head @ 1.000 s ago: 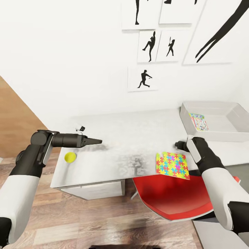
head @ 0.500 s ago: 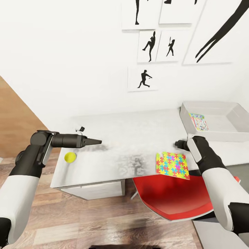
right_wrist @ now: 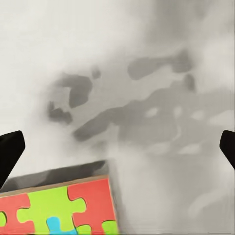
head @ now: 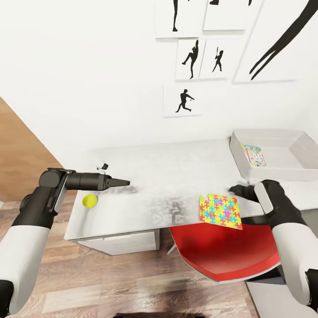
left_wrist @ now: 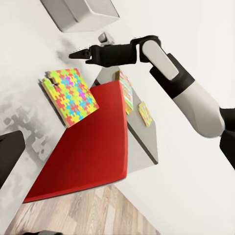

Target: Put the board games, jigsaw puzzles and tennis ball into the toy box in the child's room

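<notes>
The jigsaw puzzle (head: 220,210), a flat box with a lid of bright interlocking pieces, lies at the front edge of the pale table (head: 168,168), above the red chair. My right gripper (head: 234,191) hovers just beyond its far right corner, open and empty. In the right wrist view its fingertips (right_wrist: 10,149) stand wide apart over the puzzle's corner (right_wrist: 58,205). The tennis ball (head: 89,201) rests near the table's left front. My left gripper (head: 124,181) hangs open above the table, a little past the ball. The toy box (head: 282,170) stands at the right with two flat boxes (head: 254,155) inside.
A red chair (head: 221,251) is tucked under the table below the puzzle. In the left wrist view two small flat colourful boxes (left_wrist: 126,90) lie on the bed beyond the chair. The small dark object (head: 104,166) near the table's back left is the camera on my left gripper. Posters hang on the wall.
My right gripper has drawn back toward me and to the right, sinking a little, now beside the puzzle's far right corner. The left arm has barely moved.
</notes>
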{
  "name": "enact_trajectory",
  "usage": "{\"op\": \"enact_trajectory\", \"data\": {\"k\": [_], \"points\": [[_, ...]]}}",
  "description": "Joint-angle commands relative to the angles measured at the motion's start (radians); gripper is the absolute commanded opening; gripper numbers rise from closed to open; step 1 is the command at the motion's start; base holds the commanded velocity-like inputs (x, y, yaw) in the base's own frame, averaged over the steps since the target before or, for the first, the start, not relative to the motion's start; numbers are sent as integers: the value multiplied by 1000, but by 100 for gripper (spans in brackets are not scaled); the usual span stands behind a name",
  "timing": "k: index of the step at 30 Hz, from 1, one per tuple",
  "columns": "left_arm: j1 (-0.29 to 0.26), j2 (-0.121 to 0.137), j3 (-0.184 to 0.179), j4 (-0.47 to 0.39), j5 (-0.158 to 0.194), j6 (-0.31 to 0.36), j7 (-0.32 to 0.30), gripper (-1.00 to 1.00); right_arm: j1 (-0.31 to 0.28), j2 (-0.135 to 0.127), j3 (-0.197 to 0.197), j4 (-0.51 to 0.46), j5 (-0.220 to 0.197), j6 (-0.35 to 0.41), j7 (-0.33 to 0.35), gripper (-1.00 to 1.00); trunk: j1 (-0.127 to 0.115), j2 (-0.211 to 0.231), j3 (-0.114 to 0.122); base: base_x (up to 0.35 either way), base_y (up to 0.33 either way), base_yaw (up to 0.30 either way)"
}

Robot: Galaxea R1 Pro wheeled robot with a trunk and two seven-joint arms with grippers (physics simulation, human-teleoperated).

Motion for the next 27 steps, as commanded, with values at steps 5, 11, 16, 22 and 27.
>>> {"op": "enact_trajectory", "data": {"k": [5, 11, 16, 22, 27], "points": [[0, -1, -2, 0, 3, 11, -2, 100, 25, -12, -8, -2, -12, 5, 22, 100, 1, -2, -2, 0, 0, 0], [0, -3, -2, 0, 2, 11, -2, 100, 33, -16, -9, 1, -14, 6, 30, 100, 1, -2, -2, 0, 0, 0], [0, -3, -2, 0, 2, 11, -2, 100, 35, -16, -9, 5, -14, 6, 34, 100, 1, -2, -2, 0, 0, 0], [0, -4, -2, 0, 2, 12, -2, 100, 36, -15, -8, 7, -13, 35, 36, 100, 1, -2, -2, 0, 0, 0], [0, -4, -3, 0, 2, 12, -2, 100, 36, -12, -9, 6, -14, 66, 37, 100, 1, -2, -2, 0, 0, 0]]}}
